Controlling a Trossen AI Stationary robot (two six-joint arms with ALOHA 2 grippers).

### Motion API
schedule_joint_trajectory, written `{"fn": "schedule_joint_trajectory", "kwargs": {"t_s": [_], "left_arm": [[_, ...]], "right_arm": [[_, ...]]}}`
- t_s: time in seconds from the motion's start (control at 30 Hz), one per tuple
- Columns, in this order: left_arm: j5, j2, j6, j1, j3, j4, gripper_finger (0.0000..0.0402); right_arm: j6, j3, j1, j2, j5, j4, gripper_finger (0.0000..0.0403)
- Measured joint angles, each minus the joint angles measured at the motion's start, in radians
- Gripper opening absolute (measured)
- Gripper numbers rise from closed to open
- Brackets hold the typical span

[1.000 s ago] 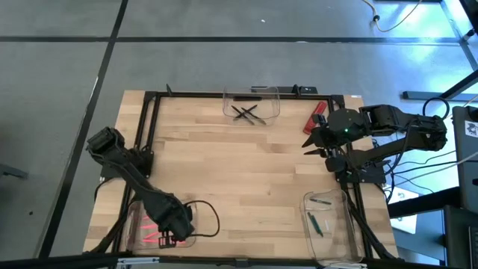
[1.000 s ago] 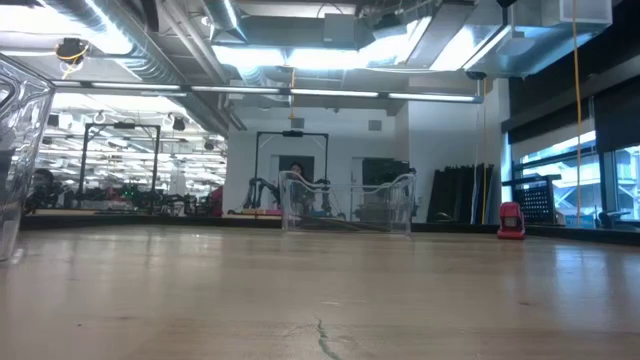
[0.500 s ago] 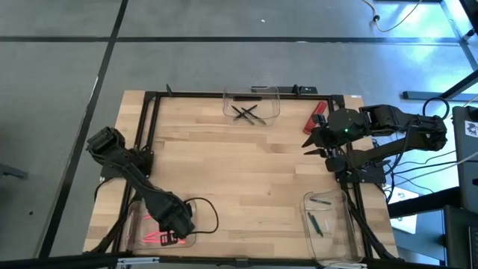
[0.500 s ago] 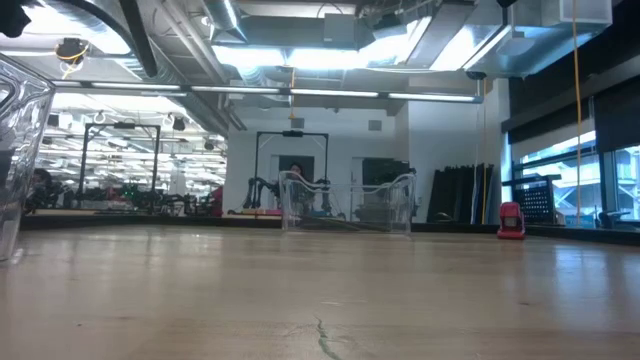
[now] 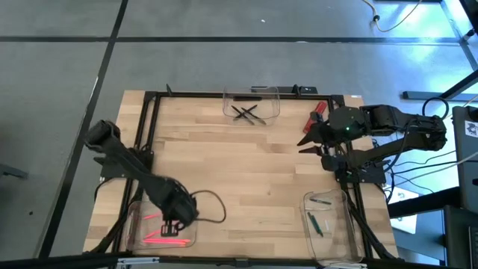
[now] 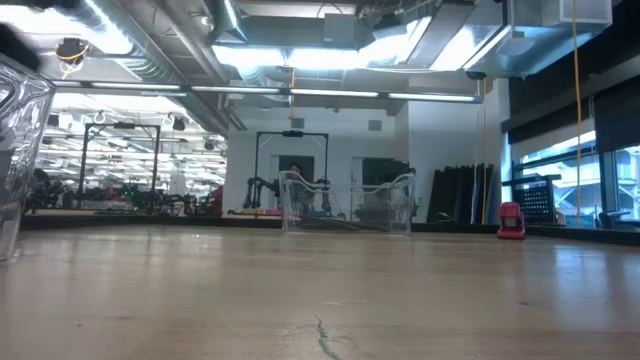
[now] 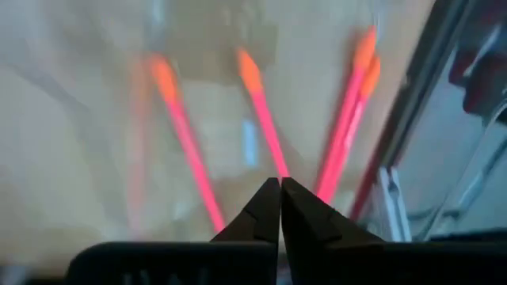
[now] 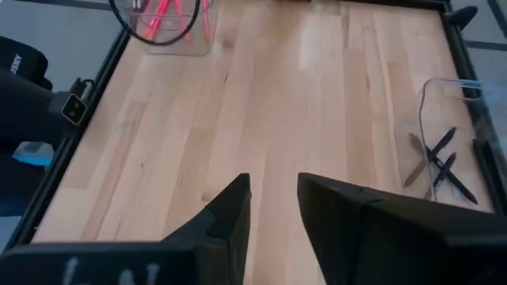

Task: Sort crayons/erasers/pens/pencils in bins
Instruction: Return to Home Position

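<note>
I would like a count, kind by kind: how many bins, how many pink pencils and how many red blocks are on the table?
bins: 3
pink pencils: 4
red block: 1
Total: 8

A red block (image 5: 319,109) lies near the wooden table's (image 5: 246,172) far right corner.

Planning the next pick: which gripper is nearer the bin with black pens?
Right. The right gripper hangs a short way from the black-pen bin; the left gripper is across the table, over the pink-pencil bin.
</note>
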State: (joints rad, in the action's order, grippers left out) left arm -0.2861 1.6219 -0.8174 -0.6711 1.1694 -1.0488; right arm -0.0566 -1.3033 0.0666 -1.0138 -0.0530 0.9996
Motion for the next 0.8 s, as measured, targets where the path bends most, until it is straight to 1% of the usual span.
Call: {"fn": "schedule_joint_trajectory", "kwargs": {"t_s": [0.1,0.23,0.27,0.37,0.47,0.53,0.6,0.7,0.8], "left_arm": [[0.117,-0.076,0.074,0.042,0.0,-0.013,0.0001],[0.333,-0.216,0.175,0.097,0.0,-0.013,0.0],[0.385,-0.253,0.197,0.109,0.0,-0.012,0.0],[0.526,-0.362,0.272,0.136,-0.001,0.004,0.0],[0.614,-0.483,0.381,0.154,-0.051,0.102,0.0],[0.616,-0.567,0.464,0.174,-0.116,0.226,0.0],[0.591,-0.65,0.549,0.201,-0.193,0.356,0.0],[0.523,-0.765,0.651,0.265,-0.3,0.523,0.0],[0.422,-0.86,0.742,0.352,-0.399,0.677,0.0]], "right_arm": [[0.009,0.0,0.0,0.002,0.028,0.006,0.0088],[-0.062,0.0,0.0,0.016,0.037,0.022,0.0017],[-0.081,0.0,-0.004,0.023,0.038,0.026,0.001],[-0.079,0.0,-0.016,0.05,0.035,0.029,0.0009],[-0.077,0.002,-0.027,0.095,0.035,0.044,0.0004],[-0.049,0.024,-0.031,0.138,0.034,0.027,0.0005],[-0.026,0.064,-0.031,0.185,0.029,-0.013,0.0004],[-0.022,0.16,-0.032,0.272,-0.027,-0.138,0.0003],[-0.024,0.278,-0.031,0.36,-0.09,-0.288,0.0002]]}}
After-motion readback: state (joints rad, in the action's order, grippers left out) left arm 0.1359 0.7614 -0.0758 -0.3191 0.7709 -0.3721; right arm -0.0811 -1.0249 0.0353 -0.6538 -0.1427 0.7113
